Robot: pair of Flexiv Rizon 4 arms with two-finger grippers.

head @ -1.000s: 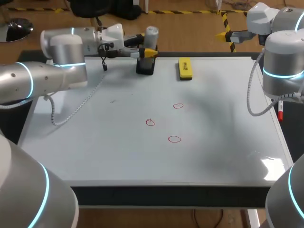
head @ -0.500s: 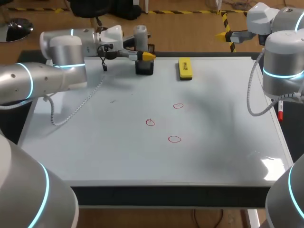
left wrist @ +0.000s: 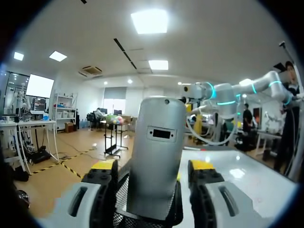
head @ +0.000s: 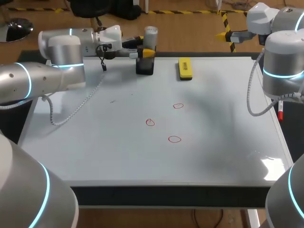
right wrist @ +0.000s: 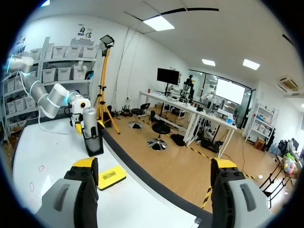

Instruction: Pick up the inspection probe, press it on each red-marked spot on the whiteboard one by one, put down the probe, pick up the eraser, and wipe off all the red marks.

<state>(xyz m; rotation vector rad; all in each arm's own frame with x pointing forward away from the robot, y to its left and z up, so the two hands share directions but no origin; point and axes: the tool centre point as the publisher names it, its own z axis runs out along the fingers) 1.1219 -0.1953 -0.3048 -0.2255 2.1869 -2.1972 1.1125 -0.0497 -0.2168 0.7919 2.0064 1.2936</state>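
One probe (head: 150,34) is standing upright in a black holder (head: 145,66) at the far edge of the whiteboard (head: 109,142), its silver body sticking up clear, which is suiting a sideways grasp. The left pincer (left wrist: 153,167) is bracketing it, yellow tips lying just off either side with a slim gap showing, so by my reading it is parted and not gripping yet; closing is looking like the next step. The yellow eraser (head: 185,69) is lying near the holder, ready for the wiping stage. Three red marks (head: 174,139) are sitting mid-board, well apart from the probe. The right pincer (right wrist: 154,166) is hanging wide and empty past the far right corner, likely parked out of the way.
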